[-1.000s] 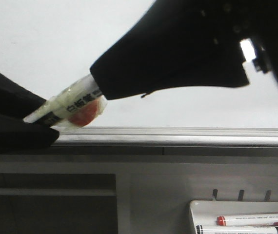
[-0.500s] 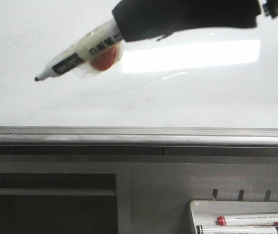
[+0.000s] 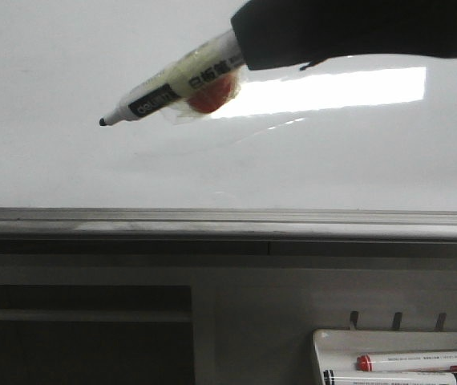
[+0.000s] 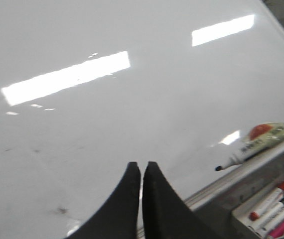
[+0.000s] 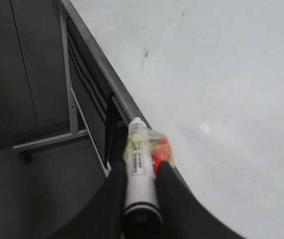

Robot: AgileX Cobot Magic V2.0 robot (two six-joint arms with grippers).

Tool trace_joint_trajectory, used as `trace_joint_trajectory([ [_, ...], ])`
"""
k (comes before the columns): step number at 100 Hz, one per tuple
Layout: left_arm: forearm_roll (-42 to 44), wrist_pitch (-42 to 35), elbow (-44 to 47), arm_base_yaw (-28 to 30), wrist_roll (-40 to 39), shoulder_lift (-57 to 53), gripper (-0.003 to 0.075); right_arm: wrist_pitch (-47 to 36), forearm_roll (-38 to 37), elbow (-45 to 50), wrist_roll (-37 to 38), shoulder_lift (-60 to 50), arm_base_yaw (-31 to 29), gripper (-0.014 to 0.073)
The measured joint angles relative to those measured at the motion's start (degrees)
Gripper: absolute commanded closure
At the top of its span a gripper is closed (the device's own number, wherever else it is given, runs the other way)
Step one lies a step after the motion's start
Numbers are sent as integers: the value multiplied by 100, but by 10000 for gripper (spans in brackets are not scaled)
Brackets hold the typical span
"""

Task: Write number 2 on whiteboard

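Observation:
The whiteboard (image 3: 68, 168) is glossy white with a bright rectangular reflection and a grey lower rail (image 3: 228, 228). No number 2 shows on it in any view. My right gripper (image 3: 243, 42) is shut on a white marker (image 3: 176, 84) wrapped in clear tape with a red patch. Its black tip (image 3: 103, 122) points left in front of the board; I cannot tell whether it touches. The right wrist view shows the fingers (image 5: 116, 174) clamping the marker (image 5: 138, 154) beside the board (image 5: 221, 74). My left gripper (image 4: 141, 165) is shut and empty near the board (image 4: 132, 89), out of the front view.
A small white tray (image 3: 333, 341) below the rail at lower right holds a red-capped marker and a black-capped one; it also shows in the left wrist view (image 4: 241, 214). A dark frame and metal leg (image 5: 72, 99) run below the board.
My right gripper has lifted the marker up and away from the left gripper, then shifted it right. The left arm has left the front view.

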Motion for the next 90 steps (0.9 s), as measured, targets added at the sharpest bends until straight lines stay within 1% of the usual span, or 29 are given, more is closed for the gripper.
trace_joint_trajectory([
  [14,-319,-52,183,680,-32,0,741,-100,10,0,0,0,0,662],
  [26,-473,-88,233,958,-32,0,741,-127,10,0,0,0,0,662],
  [90,-530,-170,247,1001,-32,0,741,-207,-19,0,14,0,0,662],
])
